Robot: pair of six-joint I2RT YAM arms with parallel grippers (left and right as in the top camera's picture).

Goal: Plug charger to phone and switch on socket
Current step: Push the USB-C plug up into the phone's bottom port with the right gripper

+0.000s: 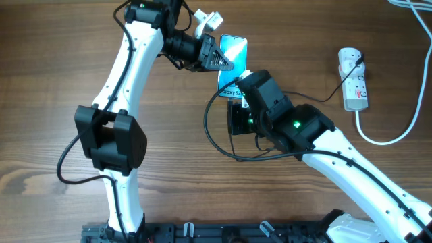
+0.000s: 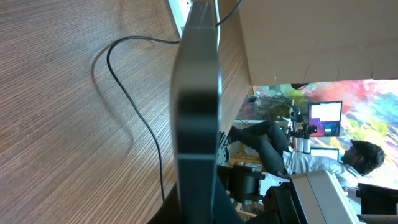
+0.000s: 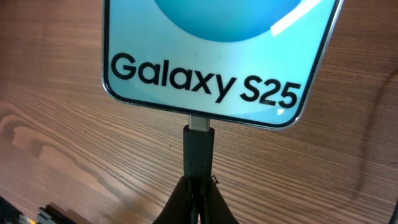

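The phone (image 1: 234, 48) is held in the air above the wooden table (image 1: 40, 81), its teal screen facing up and reading "Galaxy S25". The left gripper (image 1: 221, 57) clamps the phone's left edge – in its wrist view the phone (image 2: 196, 106) shows edge-on as a dark slab. The right gripper (image 3: 198, 194) has its jaws pinched tight on the charger (image 3: 198, 152), just behind the connector, whose metal tip touches the port in the phone's bottom edge. The black cable loops across the table to the socket (image 1: 354, 84) – well apart at the right – where its plug (image 1: 358, 63) is seated. A thick white cord (image 1: 398, 135) curls away from the socket.
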